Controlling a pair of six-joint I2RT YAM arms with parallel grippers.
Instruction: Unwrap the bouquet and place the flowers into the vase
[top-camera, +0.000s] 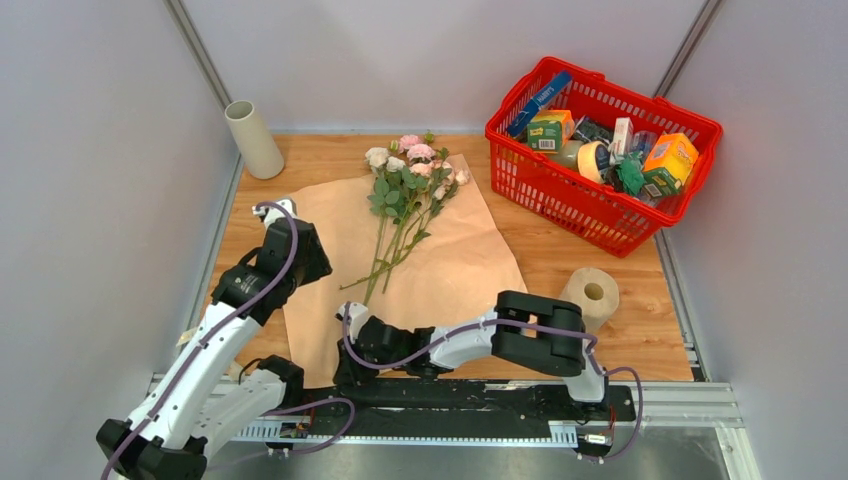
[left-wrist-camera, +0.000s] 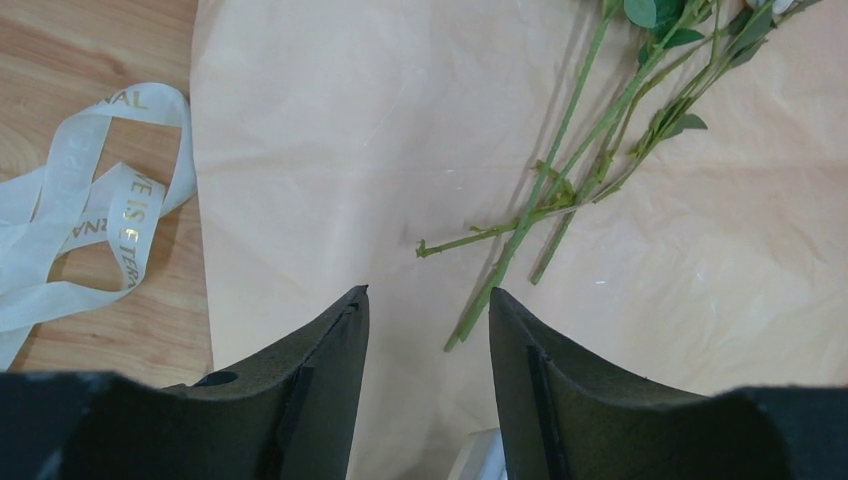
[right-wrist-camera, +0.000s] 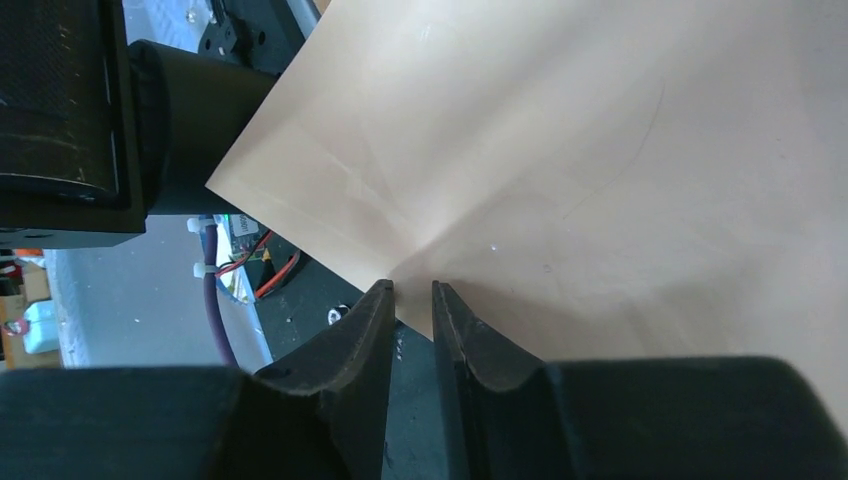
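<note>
Lying creased, matte peach paper (top-camera: 460, 270) bears thin-stemmed flowers (top-camera: 405, 190); left gripper (left-wrist-camera: 428, 300) hovers, jaws spread; right gripper (right-wrist-camera: 410, 290) reaches low, jaws a slit apart.

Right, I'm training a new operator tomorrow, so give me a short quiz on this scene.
1. True or false: the flowers stand in the vase.
2. Where does the ribbon lie? A: on the paper. B: on the table, beside the paper. C: inside the vase.
3. Fill in: the left jaws stand ____, with nothing between them.
Key: 1 false; 2 B; 3 open.
</note>
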